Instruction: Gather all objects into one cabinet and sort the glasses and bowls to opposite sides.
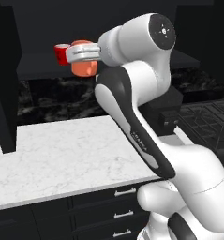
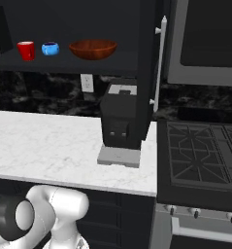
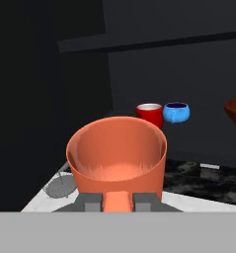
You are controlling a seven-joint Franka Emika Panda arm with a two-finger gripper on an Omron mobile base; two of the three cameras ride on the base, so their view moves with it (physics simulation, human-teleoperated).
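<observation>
Carrying a salmon-orange cup toward the open black cabinet, the gripper is clenched on the cup's handle.

Nearest the camera, the cup sits upright right against the pincer, its rim level and its mouth open to the hand view, one finger apparently on each side of the handle. Beyond it, on the cabinet shelf, the red mug stands just beside the small blue vessel, with the reddish-brown bowl farther along toward the door. Done well, the step likely means keeping the cup upright, clearing the shelf's front edge, and setting it down on the mug's side, well apart from the bowl, without nudging the mug.
</observation>
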